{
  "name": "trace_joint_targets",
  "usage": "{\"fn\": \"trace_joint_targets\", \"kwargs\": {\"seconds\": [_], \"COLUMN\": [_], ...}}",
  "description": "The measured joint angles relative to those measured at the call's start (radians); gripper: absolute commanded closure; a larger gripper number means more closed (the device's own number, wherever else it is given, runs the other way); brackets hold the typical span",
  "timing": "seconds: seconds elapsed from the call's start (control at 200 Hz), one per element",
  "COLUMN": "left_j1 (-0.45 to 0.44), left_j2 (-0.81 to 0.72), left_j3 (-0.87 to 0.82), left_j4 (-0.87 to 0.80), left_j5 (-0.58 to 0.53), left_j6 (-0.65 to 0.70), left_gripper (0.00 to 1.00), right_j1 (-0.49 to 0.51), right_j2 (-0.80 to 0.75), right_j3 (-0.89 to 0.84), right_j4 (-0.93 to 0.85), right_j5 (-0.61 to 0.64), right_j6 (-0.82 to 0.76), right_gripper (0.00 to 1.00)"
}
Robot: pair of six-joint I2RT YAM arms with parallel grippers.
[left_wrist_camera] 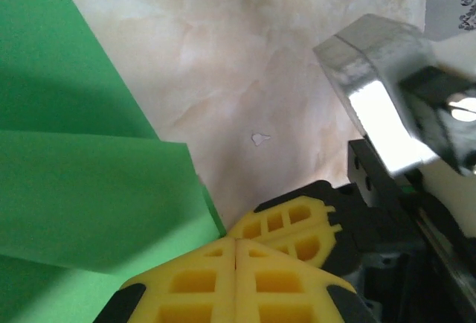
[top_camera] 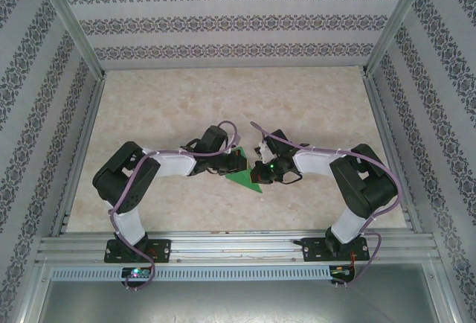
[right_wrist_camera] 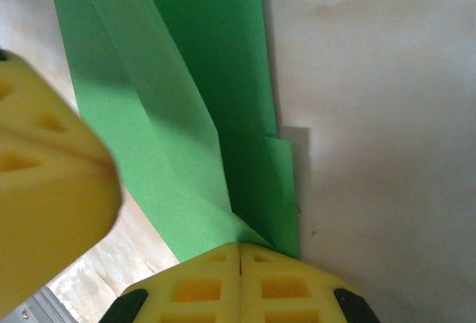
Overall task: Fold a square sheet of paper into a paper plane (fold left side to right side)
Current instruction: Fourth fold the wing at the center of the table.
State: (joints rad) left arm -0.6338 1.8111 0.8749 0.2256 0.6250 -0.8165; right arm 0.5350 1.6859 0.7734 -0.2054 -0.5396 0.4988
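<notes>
Now, left gripper (left_wrist_camera: 236, 247): fingers together, lower middle of its wrist frame, just beside the sheet's edge.
square sheet of paper (top_camera: 244, 177): green, creased, one flap raised, lying on the marbled table (top_camera: 223, 100), centre of the top frame, between both grippers.
right gripper (right_wrist_camera: 239, 250): fingers together, lower middle of its wrist frame, tips touching the sheet's near corner.

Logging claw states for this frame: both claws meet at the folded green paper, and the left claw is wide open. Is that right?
Not quite. The left claw is shut: the left wrist view shows its yellow fingers pressed together. The rest stands: it and the right claw meet at the folded green paper.
</notes>
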Motion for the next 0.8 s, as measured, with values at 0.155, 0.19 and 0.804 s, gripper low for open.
{"fn": "trace_joint_targets", "kwargs": {"seconds": [0.155,0.19,0.804], "left_j1": [0.0,0.0,0.018], "left_j2": [0.046,0.051,0.075], "left_j3": [0.0,0.0,0.026], "left_j4": [0.004,0.004,-0.054], "left_j5": [-0.001,-0.002,-0.031], "left_j6": [-0.014,-0.015,-0.014], "left_gripper": [1.0,1.0,1.0], "right_j1": [0.006,0.006,0.02], "right_j2": [0.0,0.0,0.021], "right_j3": [0.004,0.006,0.054], "right_j4": [-0.006,-0.008,-0.083], "right_j5": [0.009,0.011,0.042], "right_j6": [0.0,0.0,-0.032], "right_gripper": [1.0,1.0,1.0]}}
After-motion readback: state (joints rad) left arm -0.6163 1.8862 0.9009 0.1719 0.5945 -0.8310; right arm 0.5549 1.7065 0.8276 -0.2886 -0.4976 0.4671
